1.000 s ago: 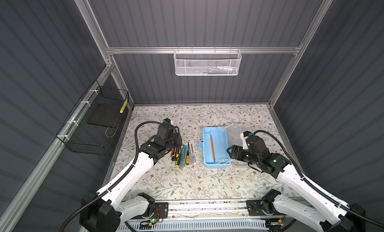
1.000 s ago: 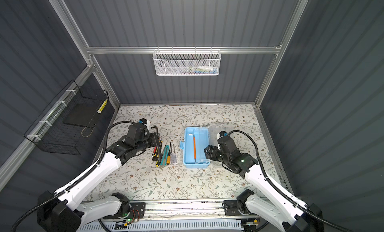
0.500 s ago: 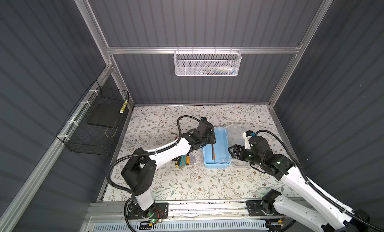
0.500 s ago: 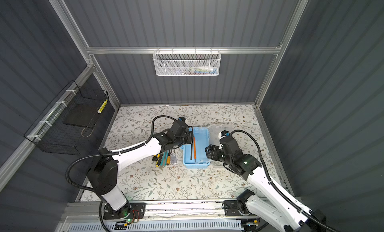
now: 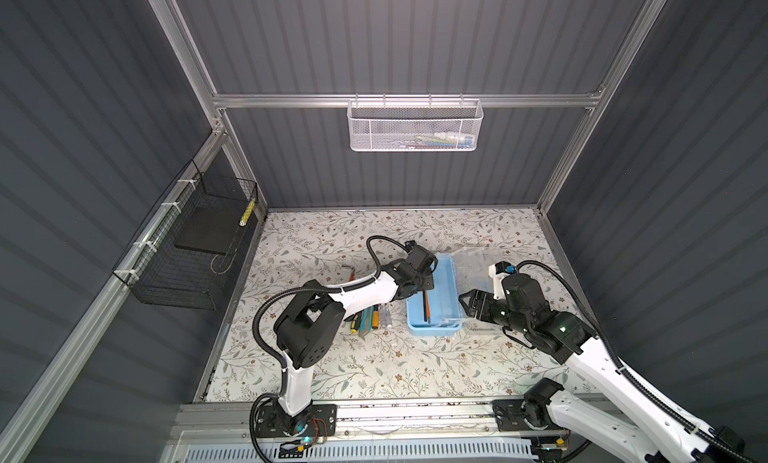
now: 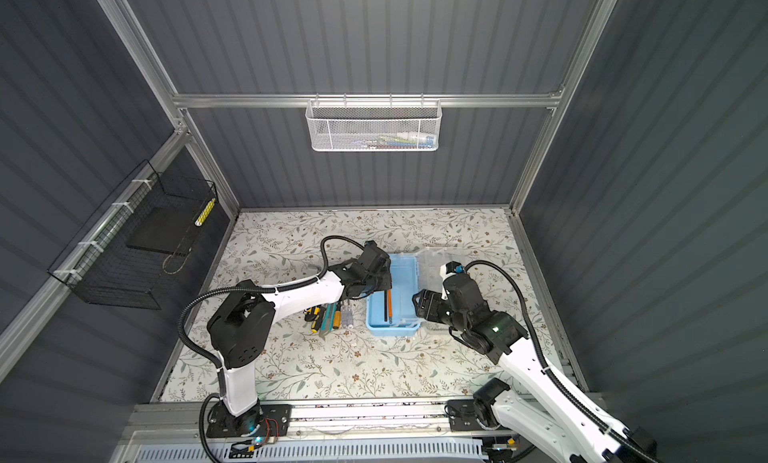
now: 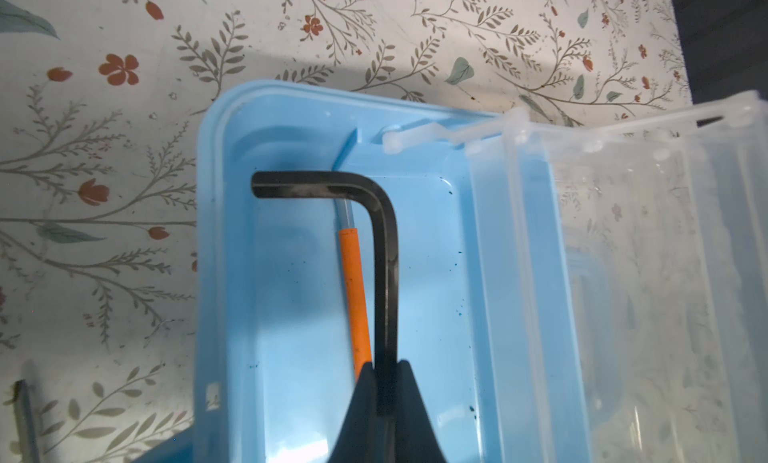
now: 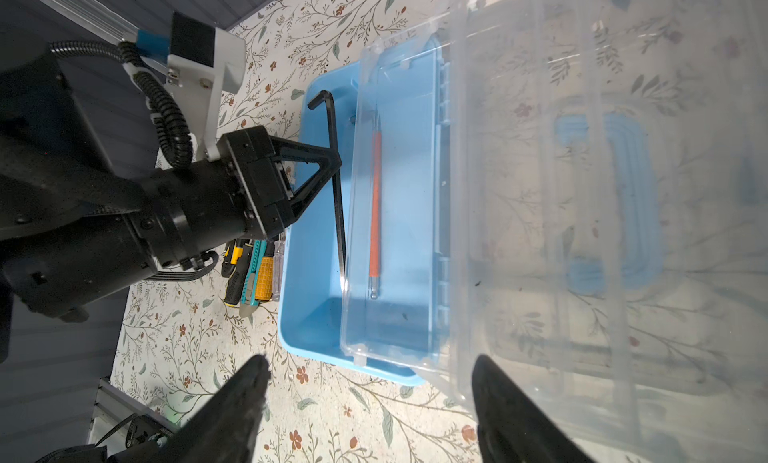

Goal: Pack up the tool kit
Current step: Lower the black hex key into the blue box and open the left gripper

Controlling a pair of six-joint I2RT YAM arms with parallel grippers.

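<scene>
Right now the left hand (image 7: 384,369) is clamped on the long shank of a black hex key (image 7: 384,253), roughly at mid-length, and holds it over the open blue box (image 7: 282,307). The key runs lengthwise along the box, its short bent leg near one end wall. Whether its tip touches the floor I cannot tell. Beneath it an orange-sleeved tool (image 7: 357,307) lies flat in the box.

The right hand (image 8: 370,363) has its jaws wide apart and grips nothing. It waits just beside the box's other long side, where the clear lid (image 8: 582,191) is folded back. Whether a finger touches the lid is unclear.

The key looks like stiff, smooth steel, thin and dense for its size. A pinch at one spot could let it swivel, so a low release seems wise. The box is probably light plastic and may slide if nudged, and the lid looks thin and flexible.

Screwdrivers (image 8: 266,274) and a teal knife (image 8: 253,270) lie side by side on the table (image 5: 374,369) just beside the box. Their thick handles look the best place to grip.
</scene>
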